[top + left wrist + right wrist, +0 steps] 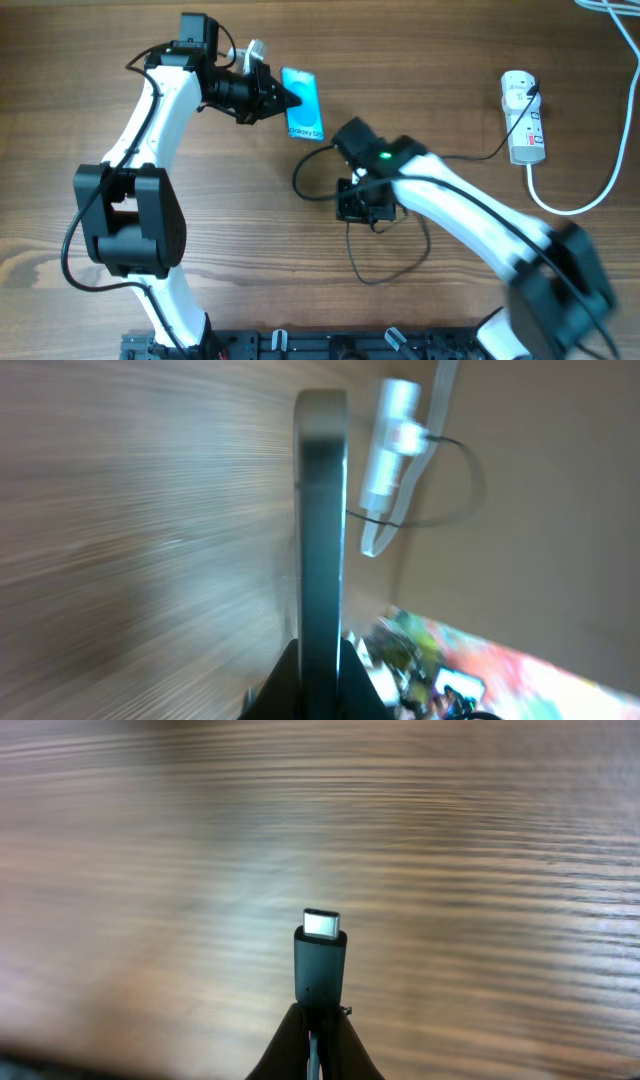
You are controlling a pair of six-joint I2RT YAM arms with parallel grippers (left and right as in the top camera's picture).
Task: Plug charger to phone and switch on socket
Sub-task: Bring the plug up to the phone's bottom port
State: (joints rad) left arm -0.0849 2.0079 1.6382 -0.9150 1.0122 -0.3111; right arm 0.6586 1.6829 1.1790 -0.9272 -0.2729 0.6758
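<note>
phone (304, 108) lengthwise near-far, clamped by left tool (289, 100); right tool (318, 1028) clamps charger (320, 960), tip outward

Overhead looks straight down on the whole table (420, 40). The left wrist view sits close to the phone (320, 510), edge-on, socket (393, 440) beyond (overhead shows both); the right wrist view hugs the charger (321, 955) tip.

r gripper (318, 1023) pinching charger (321, 963) tip
</note>
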